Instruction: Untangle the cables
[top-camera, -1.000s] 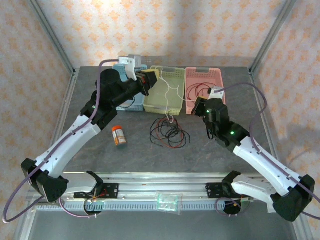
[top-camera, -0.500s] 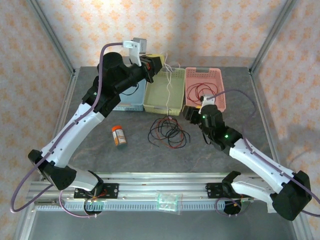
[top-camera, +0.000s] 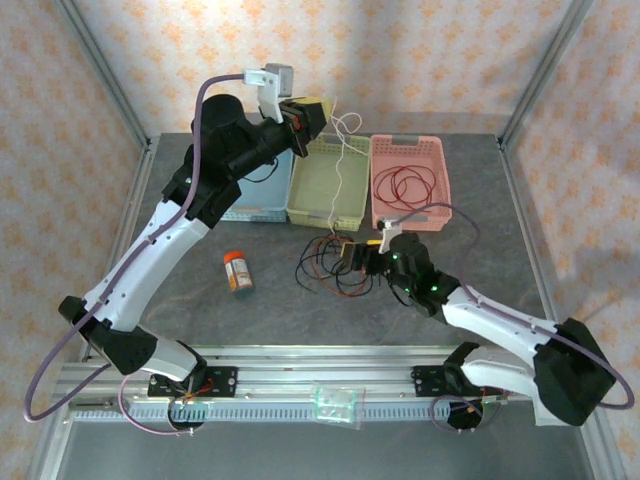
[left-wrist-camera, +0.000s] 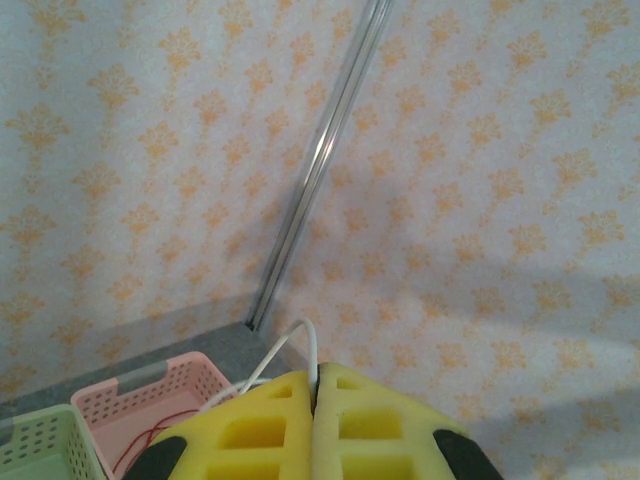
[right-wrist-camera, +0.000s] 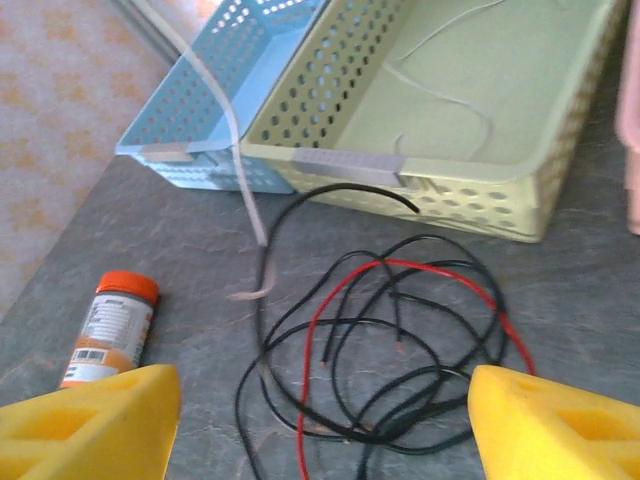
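A tangle of cables lies on the grey table in front of the baskets: black cable (top-camera: 316, 262) (right-wrist-camera: 270, 330) loops with a red cable (top-camera: 352, 291) (right-wrist-camera: 318, 340) woven through them. A pale white cable (top-camera: 340, 165) (left-wrist-camera: 292, 340) runs up from the tangle over the green basket (top-camera: 325, 215) to my raised left gripper (top-camera: 318, 113) (left-wrist-camera: 317, 372), which is shut on it. My right gripper (top-camera: 352, 257) (right-wrist-camera: 322, 385) hovers low over the tangle's right side, open, with nothing between its pads. The white strand (right-wrist-camera: 236, 130) hangs blurred in the right wrist view.
A blue basket (top-camera: 252, 207) (right-wrist-camera: 200, 130), the green basket (right-wrist-camera: 350, 168) and a pink basket (top-camera: 410, 145) holding another red cable (top-camera: 405, 185) stand in a row at the back. An orange-capped bottle (top-camera: 238, 270) (right-wrist-camera: 112, 325) lies left of the tangle. A small plastic bag (top-camera: 337, 403) rests on the front rail.
My right gripper opened and moved from the pink basket down and left to the tangle. My left gripper rose higher, pulling the white cable up with it.
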